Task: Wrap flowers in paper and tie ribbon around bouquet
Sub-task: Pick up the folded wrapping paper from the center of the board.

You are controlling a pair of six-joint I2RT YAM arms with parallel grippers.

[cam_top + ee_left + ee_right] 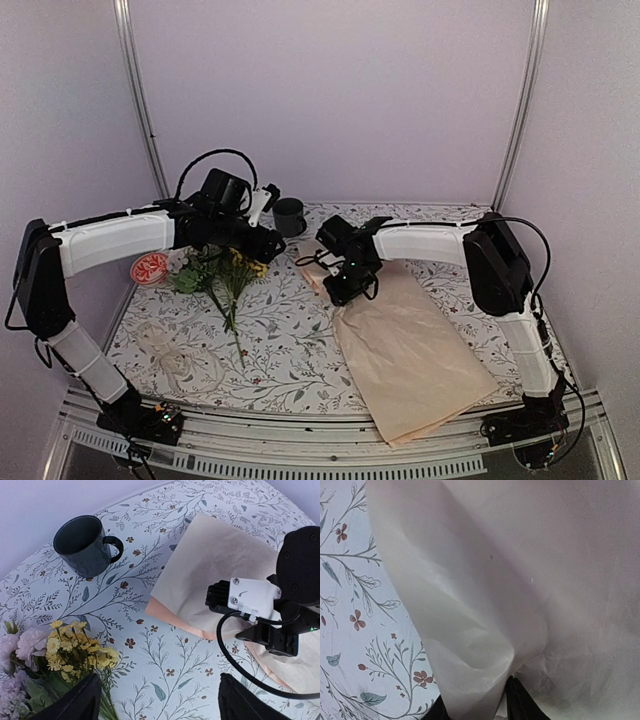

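1. The paper (pixel 410 350) lies cream face up on the right half of the table (pixel 290 350). Its long axis runs from the far corner beside the mug (pixel 289 215) down to the near right edge.
2. The right fingers (pixel 520 705) sit at the paper's left long edge, closing on a raised fold of the sheet.
3. The flowers (pixel 225 275) lie left of the paper and clear of it, with bare table between them. Their blossoms point away and the stems point toward the near edge, so I think the next move hinges on closing that gap.
4. The left fingers (pixel 75 702) hover spread wide and empty above the blossoms, so the left arm is nearer the flowers.
5. The ribbon (pixel 175 360) lies heaped at the near left.
6. Only the right wrist view shows the pinch closing. The left wrist and top external views show the peach underside at the lifted corner.
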